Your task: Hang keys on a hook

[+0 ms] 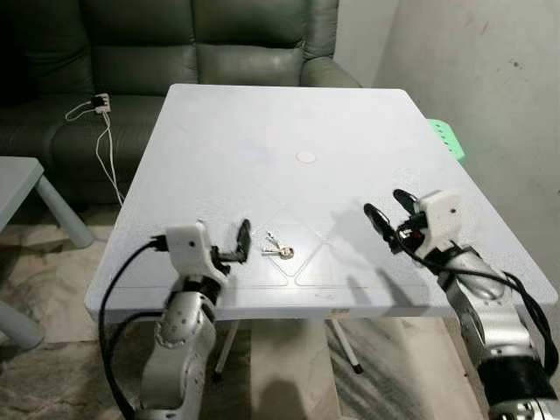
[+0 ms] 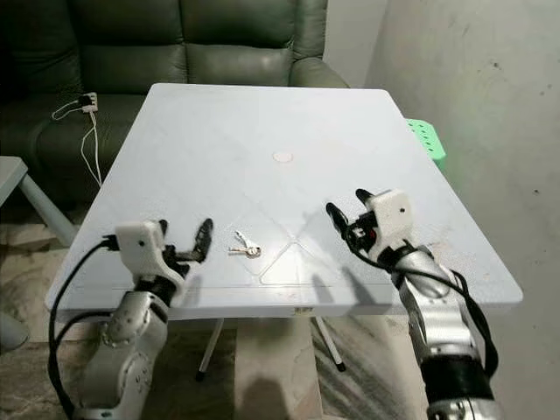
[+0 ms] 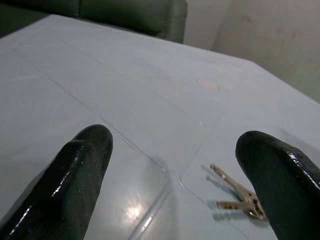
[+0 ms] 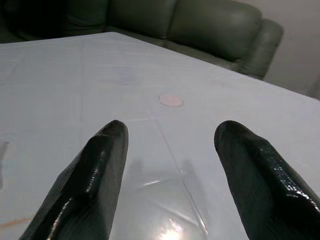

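A small bunch of keys [image 1: 278,251] lies flat near the front edge of the pale grey table [image 1: 262,114]. My left gripper [image 1: 232,248] hovers just left of the keys, open, with nothing between its fingers. In the left wrist view the keys [image 3: 240,197] lie close to one fingertip [image 3: 265,155]. My right gripper [image 1: 389,210] is open and empty over the table to the right of the keys, about two hand-widths away. A small round pinkish disc [image 1: 305,157] sits flat at mid-table, also seen ahead of the right gripper [image 4: 172,130] as the disc [image 4: 171,100].
A dark green sofa [image 1: 219,44] stands behind the table, with a power strip and white cable [image 1: 101,105] on its seat. A green plastic stool [image 1: 446,136] is by the wall at right. Another small table [image 1: 22,179] stands at left.
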### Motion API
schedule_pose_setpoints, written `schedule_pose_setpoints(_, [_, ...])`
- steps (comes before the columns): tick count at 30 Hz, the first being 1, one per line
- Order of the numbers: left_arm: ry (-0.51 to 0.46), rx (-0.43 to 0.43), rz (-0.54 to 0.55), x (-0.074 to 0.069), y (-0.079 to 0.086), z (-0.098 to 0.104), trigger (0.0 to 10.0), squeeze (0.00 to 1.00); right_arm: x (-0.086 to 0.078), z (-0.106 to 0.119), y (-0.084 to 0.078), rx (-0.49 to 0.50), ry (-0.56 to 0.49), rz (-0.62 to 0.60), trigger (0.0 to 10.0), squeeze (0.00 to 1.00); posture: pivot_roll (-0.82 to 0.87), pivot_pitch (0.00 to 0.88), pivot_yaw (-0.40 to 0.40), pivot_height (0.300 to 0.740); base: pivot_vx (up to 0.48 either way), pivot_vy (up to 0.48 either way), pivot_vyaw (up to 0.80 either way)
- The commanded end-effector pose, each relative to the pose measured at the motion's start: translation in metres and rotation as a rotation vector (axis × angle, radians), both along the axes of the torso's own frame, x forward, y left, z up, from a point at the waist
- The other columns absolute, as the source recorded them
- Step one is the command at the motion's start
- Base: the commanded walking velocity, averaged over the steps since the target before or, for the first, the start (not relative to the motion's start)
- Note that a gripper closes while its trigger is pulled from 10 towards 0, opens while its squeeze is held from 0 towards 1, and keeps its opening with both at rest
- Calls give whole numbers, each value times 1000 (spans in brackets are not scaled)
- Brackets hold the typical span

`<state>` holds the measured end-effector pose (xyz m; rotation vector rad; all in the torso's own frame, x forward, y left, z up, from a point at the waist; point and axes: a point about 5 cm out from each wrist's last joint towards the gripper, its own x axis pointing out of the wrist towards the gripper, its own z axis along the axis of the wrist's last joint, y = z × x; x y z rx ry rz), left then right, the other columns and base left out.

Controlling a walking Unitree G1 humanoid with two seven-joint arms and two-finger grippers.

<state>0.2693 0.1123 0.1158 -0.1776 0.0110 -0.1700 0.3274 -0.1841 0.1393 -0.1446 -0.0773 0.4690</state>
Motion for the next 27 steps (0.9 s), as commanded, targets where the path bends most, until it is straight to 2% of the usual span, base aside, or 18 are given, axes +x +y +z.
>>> schedule_pose_setpoints(1, [-3,-14,-18,-5,-9,3,10000,0,3,-3,3,9,19,37,10000,0,36,88,-114,740,0,0,0])
schedule_pose_setpoints(3, [-2,-16,-19,-6,-9,2,10000,0,4,-4,4,9,25,45,10000,0,38,91,-115,740,0,0,0])
schedule_pose_setpoints(4, [1,-17,-19,-7,-9,2,10000,0,6,-5,5,-1,20,47,10000,1000,38,91,-116,740,0,0,0])
schedule_pose_setpoints(12, [7,-1,-8,-10,-5,0,10000,0,13,-9,7,-19,26,31,10000,1000,44,95,-122,740,0,0,0])
schedule_pose_setpoints(13, [6,0,-7,-10,-5,0,10000,0,13,-9,7,-16,26,35,10000,0,45,95,-120,740,0,0,0])
schedule_pose_setpoints(25, [25,-50,-4,-8,-3,1,10000,0,10,-16,8,15,25,35,10000,0,39,98,-110,740,0,0,0])
schedule_pose_setpoints(27, [24,-52,-1,-8,-3,1,10000,0,10,-18,8,17,27,35,10000,0,39,99,-109,740,0,461,0])
